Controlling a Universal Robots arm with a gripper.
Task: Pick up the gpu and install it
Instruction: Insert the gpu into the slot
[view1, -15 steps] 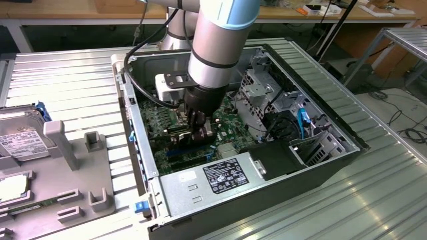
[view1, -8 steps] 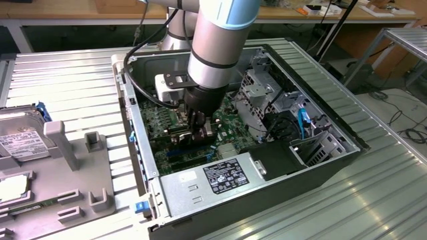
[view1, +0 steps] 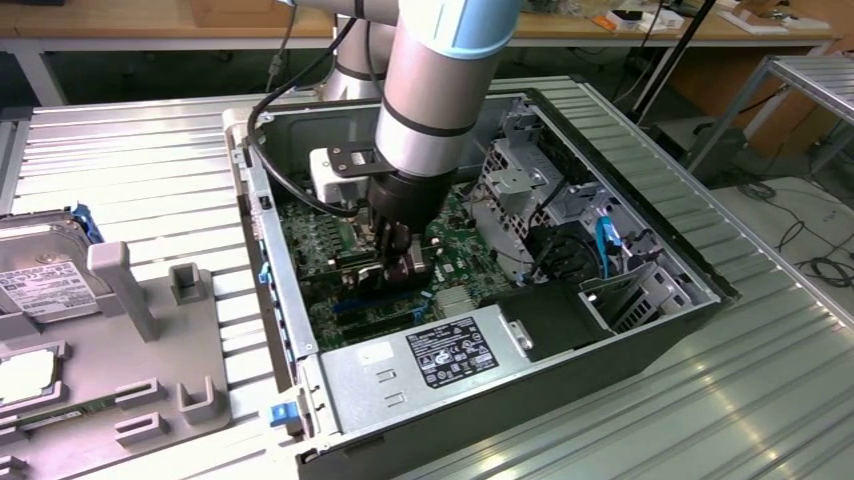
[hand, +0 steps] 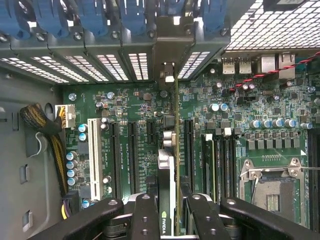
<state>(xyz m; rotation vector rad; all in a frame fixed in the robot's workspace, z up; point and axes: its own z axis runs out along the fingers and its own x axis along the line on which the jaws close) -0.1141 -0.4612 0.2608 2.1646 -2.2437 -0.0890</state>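
Clamping the gpu (hand: 167, 175) edge-on, the gripper (hand: 169, 210) stands partly closed on the card, held upright between its jaws over the motherboard (hand: 130, 107) slots (install step in hand). Seating appears to call for bracket alignment with the rear slot opening (hand: 169, 70).

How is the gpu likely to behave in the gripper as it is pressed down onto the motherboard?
Held edge-on by the gripper, the gpu looks thin and rigid, so probably stiff. Its narrow edge could tilt sideways under pressure. Exposed components suggest it is fragile.
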